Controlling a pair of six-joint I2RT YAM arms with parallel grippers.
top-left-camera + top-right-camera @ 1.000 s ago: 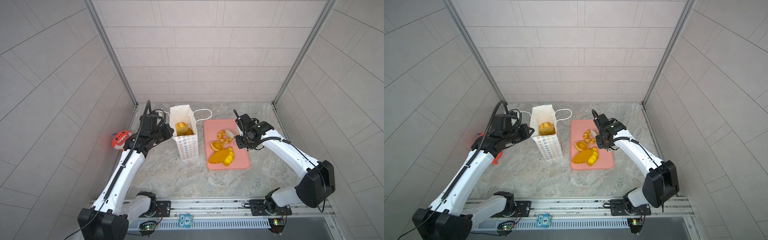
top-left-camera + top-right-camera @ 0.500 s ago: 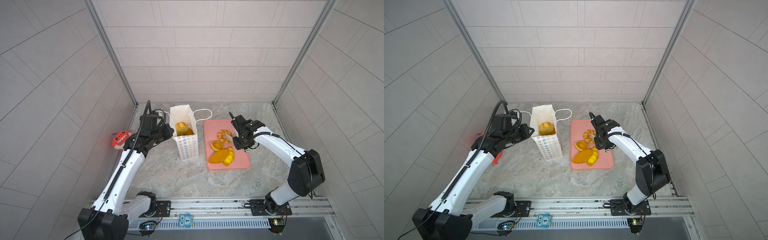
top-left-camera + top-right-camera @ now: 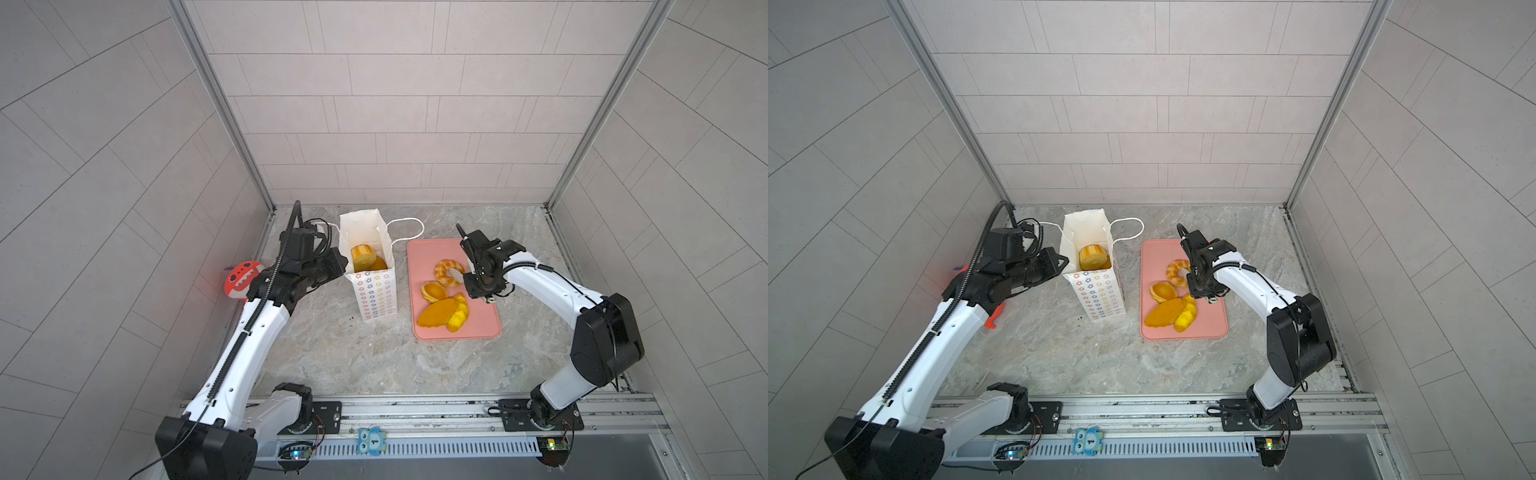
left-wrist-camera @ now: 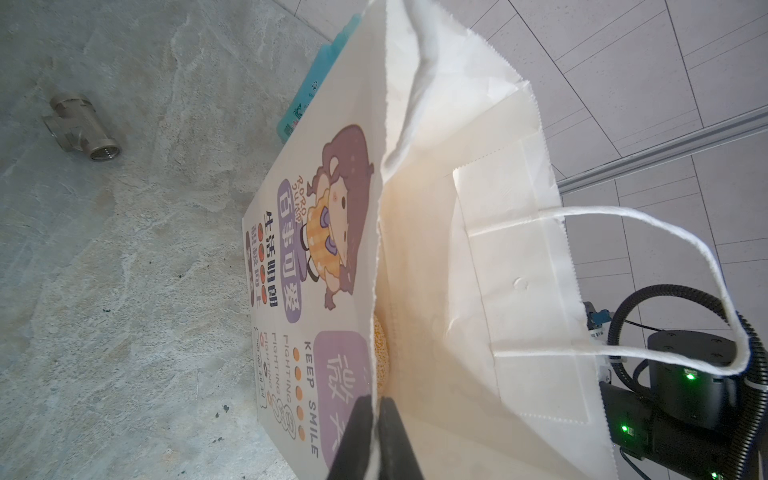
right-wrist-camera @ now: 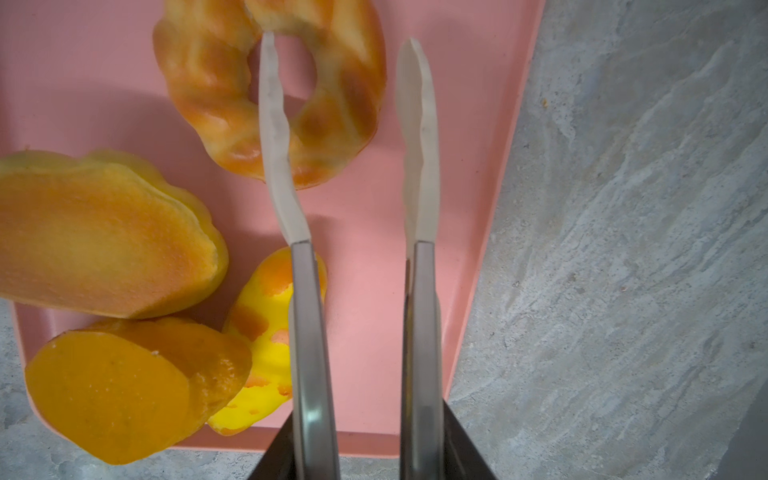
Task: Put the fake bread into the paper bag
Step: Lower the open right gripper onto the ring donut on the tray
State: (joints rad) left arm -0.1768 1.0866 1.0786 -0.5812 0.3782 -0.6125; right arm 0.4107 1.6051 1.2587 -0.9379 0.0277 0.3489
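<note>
Left tool (image 4: 376,432) is pinching paper bag (image 4: 519,291) rim, holding mouth open; right tool (image 5: 338,41), spread, is straddling twisted ring (image 5: 199,83) at one side for pickup.

One pink tray (image 3: 478,328) carries four pastries: one twisted ring (image 3: 441,270), one scalloped bun (image 3: 432,291), one long loaf (image 3: 436,313) and one yellow piece (image 3: 457,320). One paper bag (image 3: 376,299) shows at least two more, a ridged loaf (image 3: 361,255) and an orange piece (image 3: 379,264). Elsewhere there is one red toy (image 3: 240,279), one metal fitting (image 4: 81,129) and one teal packet (image 4: 309,93).
</note>
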